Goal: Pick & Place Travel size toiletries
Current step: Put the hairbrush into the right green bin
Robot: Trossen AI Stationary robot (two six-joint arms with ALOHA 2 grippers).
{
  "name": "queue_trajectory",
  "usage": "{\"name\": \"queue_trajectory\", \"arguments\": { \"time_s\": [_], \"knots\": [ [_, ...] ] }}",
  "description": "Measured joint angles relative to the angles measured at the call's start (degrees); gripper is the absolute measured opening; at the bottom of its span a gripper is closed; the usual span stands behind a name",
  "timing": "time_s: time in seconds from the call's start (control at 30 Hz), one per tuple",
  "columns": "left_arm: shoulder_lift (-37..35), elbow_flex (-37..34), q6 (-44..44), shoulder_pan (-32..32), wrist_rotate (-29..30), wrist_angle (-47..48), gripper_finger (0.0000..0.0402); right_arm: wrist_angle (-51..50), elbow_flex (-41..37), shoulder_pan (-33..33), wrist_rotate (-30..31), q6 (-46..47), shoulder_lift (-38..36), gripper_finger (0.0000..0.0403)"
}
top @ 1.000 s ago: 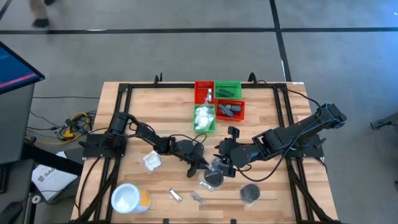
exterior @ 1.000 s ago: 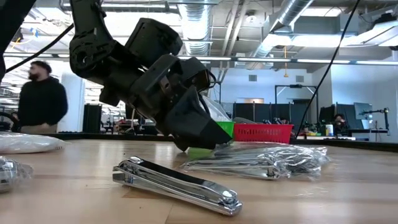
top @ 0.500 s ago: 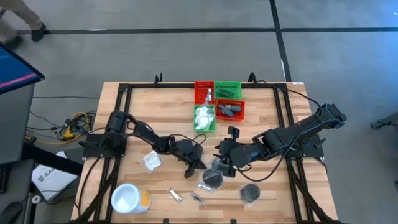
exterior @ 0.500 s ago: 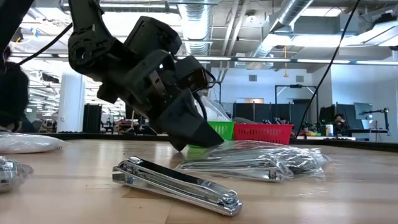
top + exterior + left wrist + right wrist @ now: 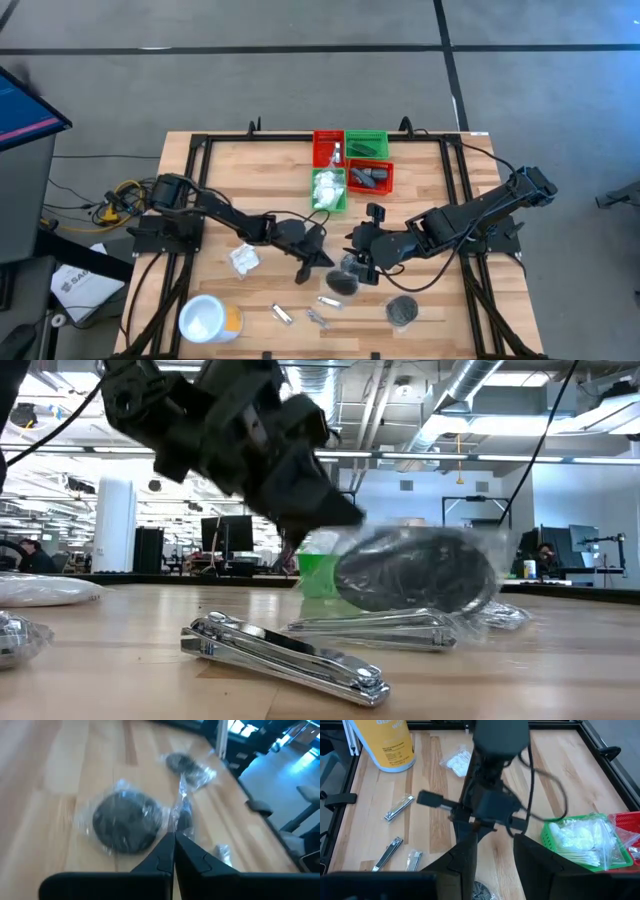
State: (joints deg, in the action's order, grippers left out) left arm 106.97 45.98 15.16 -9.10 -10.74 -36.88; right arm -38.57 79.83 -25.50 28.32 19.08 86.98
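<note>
1. A black disc (image 5: 415, 570) in clear wrap hangs just off the worktop (image 5: 270, 165), tilted on edge in the low view, near the middle of the front half.
2. The left hand (image 5: 303, 268) is clenched on a corner of the disc's wrap; in its wrist view the two fingers (image 5: 165, 855) meet with the film pinched between them and the disc dangling below.
3. The right hand (image 5: 362, 262) sits just right of the disc, its fingers (image 5: 465, 857) standing partly apart and grasping nothing that can be seen.
4. The two hands are close together, so little room lies between them around the disc.
5. A second disc (image 5: 403, 311) lies flat near the front edge, to the right, apart from both hands.
6. Three nail clippers (image 5: 283, 314) lie near the front edge, left of the hanging disc; one (image 5: 290, 655) fills the low view's foreground.
7. A white packet (image 5: 243, 259) lies under the left arm, on the left side.
8. A white tub (image 5: 205, 320) stands at the front left corner, near the edge.
9. Red and green bins (image 5: 352, 165) sit at the back middle, well apart from the disc, with bare wood between.
10. Motion blur softens the disc's outline in the low and left wrist views, and the small things in the bins are hard to make out.
</note>
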Motion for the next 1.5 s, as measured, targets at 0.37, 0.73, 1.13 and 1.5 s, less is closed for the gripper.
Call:
{"name": "queue_trajectory", "arguments": {
  "time_s": [0.37,0.73,1.13,1.5],
  "knots": [
    [-11.14,0.11,-5.81,-1.87,5.34,5.8,0.0,0.01,0.0,0.02,0.0,-0.01,0.0,0.0118],
    [-18.32,0.13,-8.92,-1.79,8.02,6.48,0.0,0.23,0.0,0.02,0.0,-0.01,0.0,0.0118],
    [-20.43,0.16,-9.38,-1.35,11.99,6.46,0.0,0.4,0.0,0.02,0.0,-0.01,0.0,0.0118],
    [-23.24,0.28,-10.45,-1.05,12.76,5.83,0.0,0.39,0.0,0.02,0.0,-0.03,0.0,0.0118]
  ]
}}
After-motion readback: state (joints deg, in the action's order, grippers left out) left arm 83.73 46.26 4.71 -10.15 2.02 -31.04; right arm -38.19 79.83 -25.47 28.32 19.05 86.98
